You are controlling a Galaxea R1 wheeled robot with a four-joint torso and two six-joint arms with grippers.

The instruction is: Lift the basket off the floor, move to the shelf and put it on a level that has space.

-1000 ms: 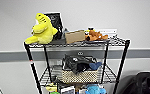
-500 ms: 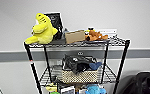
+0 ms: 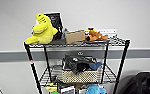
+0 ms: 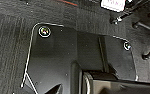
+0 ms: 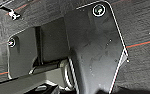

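basket point(image 3: 79, 75) on shelf's point(image 3: 77, 44) second level point(image 3: 107, 75), plush toy point(image 3: 42, 30) left on top tier, box point(image 3: 74, 36) beside it

Even, soft light fills the head view, washing the pale wall point(image 3: 96, 15) bright in the upper frame; the whole picture is blurred, edges smeared. The shelf point(image 3: 77, 44) casts only a faint shadow behind its top tier. Both wrist views are dim, the dark carpet point(image 4: 8, 37) grainy, with dull sheen on the black plate point(image 5: 91, 50)

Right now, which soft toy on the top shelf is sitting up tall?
The big yellow plush toy at the left end of the black wire rack. The small orange plush toy lies low at the right.
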